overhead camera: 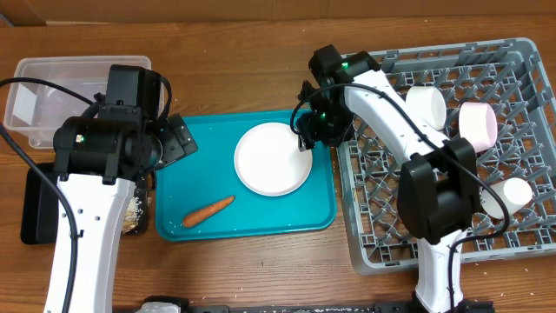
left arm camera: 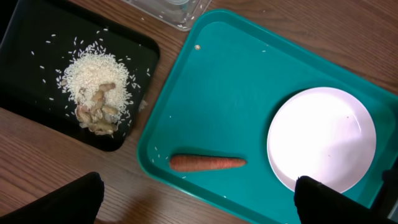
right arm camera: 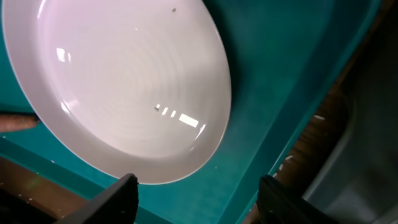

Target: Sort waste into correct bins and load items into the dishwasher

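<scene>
**Overhead:** The plate (overhead camera: 273, 158) is seen lying flat on the teal tray (overhead camera: 313, 213). The right gripper (overhead camera: 306, 139) is poised at the plate's edge nearest the rack (overhead camera: 373, 217). The carrot (overhead camera: 208, 211) lies lower left on the same tray. Bowls (overhead camera: 426, 104) and a cup (overhead camera: 514, 193) occupy the rack, so a plate swung in carelessly could be knocked against them.

**Left wrist:** The left gripper (left arm camera: 199, 202) is spread wide and empty above the tray's left edge. Should the carrot be reached for now, both arms could be crowded together over the tray.

**Right wrist:** The right gripper (right arm camera: 199, 199) is partly open and nothing is held, with the plate's rim just ahead of it. The low, glossy rim could be slipped off. The plate could also be shoved towards the carrot.
</scene>
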Controlling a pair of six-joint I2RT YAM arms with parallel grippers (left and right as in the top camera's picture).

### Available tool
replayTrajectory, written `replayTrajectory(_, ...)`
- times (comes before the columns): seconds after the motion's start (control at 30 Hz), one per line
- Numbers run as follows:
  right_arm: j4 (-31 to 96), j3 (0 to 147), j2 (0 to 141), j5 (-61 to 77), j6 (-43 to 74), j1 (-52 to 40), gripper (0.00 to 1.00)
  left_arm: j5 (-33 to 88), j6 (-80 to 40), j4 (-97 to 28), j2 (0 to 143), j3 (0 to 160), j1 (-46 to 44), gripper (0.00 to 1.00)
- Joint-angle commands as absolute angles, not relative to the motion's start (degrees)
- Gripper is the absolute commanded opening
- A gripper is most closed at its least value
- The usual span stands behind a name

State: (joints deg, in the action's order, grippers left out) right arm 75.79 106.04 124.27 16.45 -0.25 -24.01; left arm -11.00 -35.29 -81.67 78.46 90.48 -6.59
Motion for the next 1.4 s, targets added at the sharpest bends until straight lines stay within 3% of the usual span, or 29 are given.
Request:
replayTrajectory(0.0, 75.00, 105.19, 126.13, 15.86, 0.01, -24.05, 0.64, -11.97, -36.47, -81.62, 78.74, 90.89, -6.35, 1.00)
replayTrajectory(0.47, 67.22, 96.40, 128.84, 14.11, 0.03, -24.80, 0.56, -11.97, -36.49, -81.23, 78.74, 90.89, -6.35, 1.00)
replayTrajectory(0.7, 64.93, 94.41, 128.84, 11.57, 0.78, -25.41, 0.41, -10.90, -36.47, -81.10, 78.76, 90.85, -6.39, 1.00)
replayTrajectory(0.93, 64.93, 94.39, 128.84, 2.09, 3.07, -27.53, 0.46, -10.90, -36.47, -81.08, 78.76, 90.85, -6.39, 1.00)
replayTrajectory(1.37, 63.48, 94.39, 128.84, 0.23, 4.89, -32.14, 0.49, -10.92, -36.42, -81.45, 79.15, 90.85, -6.39, 1.00)
